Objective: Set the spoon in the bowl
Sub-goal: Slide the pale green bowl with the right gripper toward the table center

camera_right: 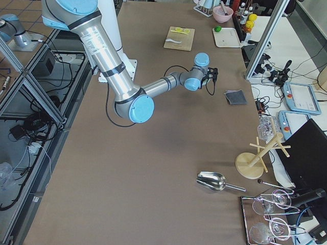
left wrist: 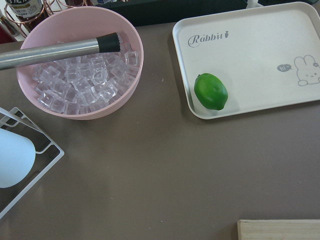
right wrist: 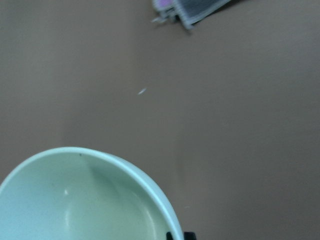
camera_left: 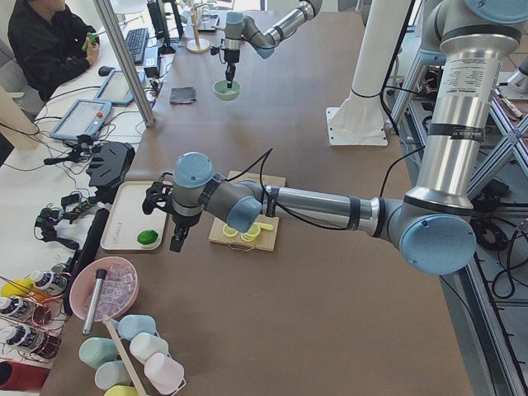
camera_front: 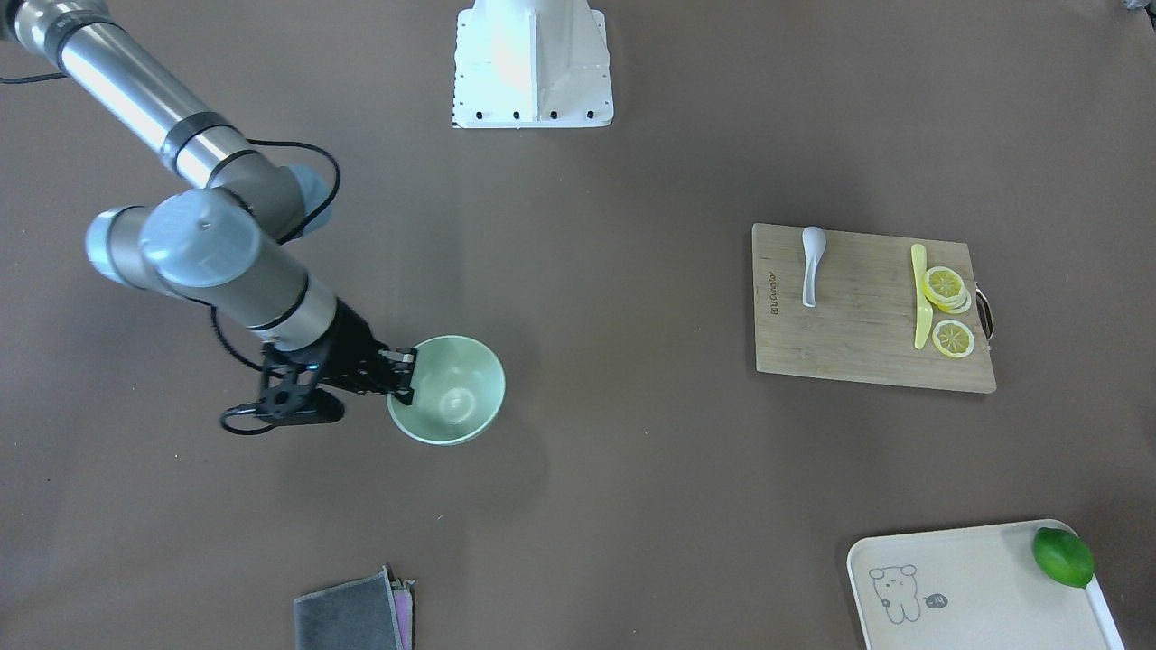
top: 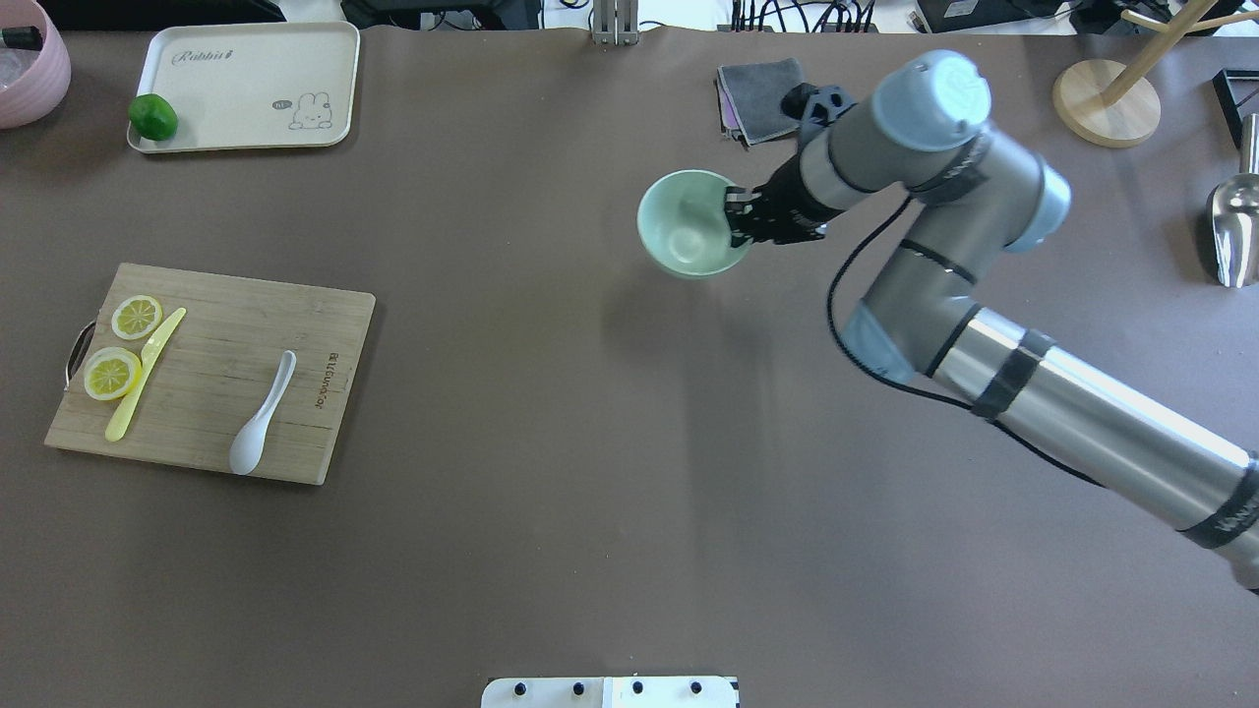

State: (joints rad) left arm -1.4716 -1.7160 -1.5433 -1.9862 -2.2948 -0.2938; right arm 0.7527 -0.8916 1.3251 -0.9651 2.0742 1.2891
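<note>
The white spoon [top: 262,425] lies on the wooden cutting board [top: 315,334] at the table's left; it also shows in the front view [camera_front: 812,264]. The mint-green bowl [top: 689,224] is far from it, at the back right. My right gripper [top: 740,218] is shut on the bowl's rim and holds it above the table; its shadow falls apart from it. The bowl also shows in the front view [camera_front: 447,390] and the right wrist view [right wrist: 75,200]. My left gripper [camera_left: 176,241] hangs over the table's left end near the tray; I cannot tell its state.
A yellow knife [top: 146,374] and lemon slices [top: 136,317] lie on the board. A cream tray [top: 246,88] holds a lime [top: 152,116]. A pink bowl of ice [left wrist: 80,65], a grey cloth [top: 757,98] and a metal scoop [top: 1229,231] stand around.
</note>
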